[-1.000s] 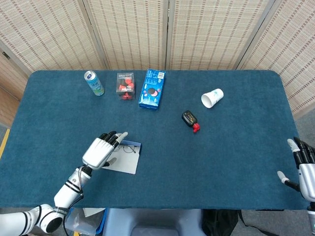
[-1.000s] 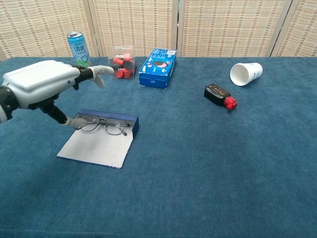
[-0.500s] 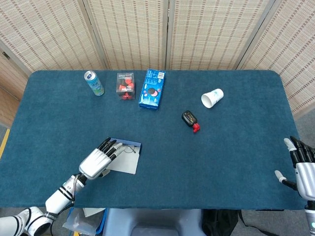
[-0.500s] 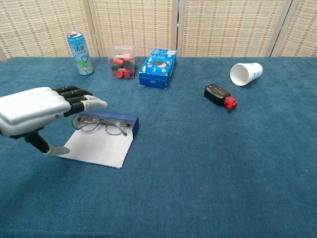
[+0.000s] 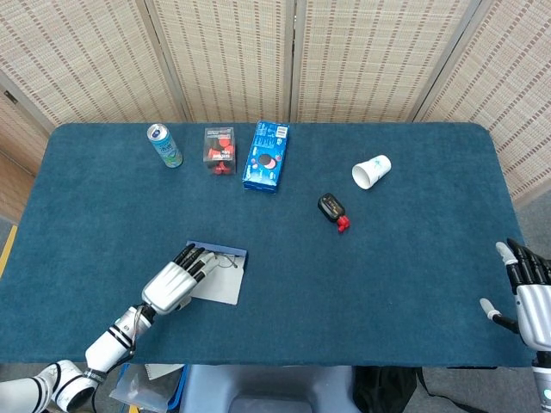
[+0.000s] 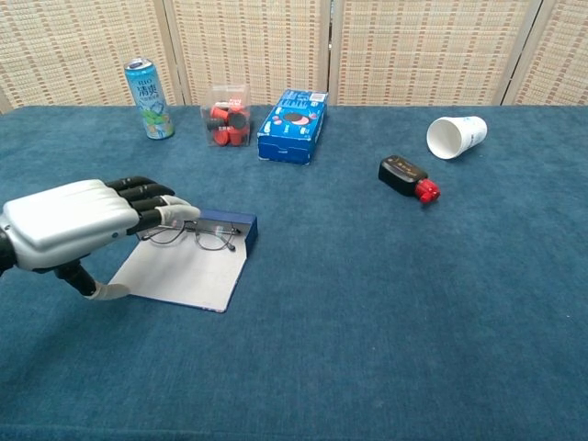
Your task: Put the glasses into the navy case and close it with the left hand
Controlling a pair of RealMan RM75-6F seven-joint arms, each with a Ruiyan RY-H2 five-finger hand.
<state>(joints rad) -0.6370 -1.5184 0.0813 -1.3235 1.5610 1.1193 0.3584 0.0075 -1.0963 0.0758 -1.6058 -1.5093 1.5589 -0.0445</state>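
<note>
The left robot hand (image 6: 69, 227) has eased down since half a second ago; its spread fingers now reach over the left end of the glasses (image 6: 190, 234), grasping nothing. The glasses lie in the open navy case (image 6: 188, 259), just ahead of the fingertips. The right robot hand (image 5: 529, 288) stays released at the tabletop's (image 5: 387, 275) edge.

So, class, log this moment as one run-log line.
left robot hand: over navy case, holding nothing | glasses: lying in open case | right robot hand: idle at table edge | lid: not yet closed
</note>
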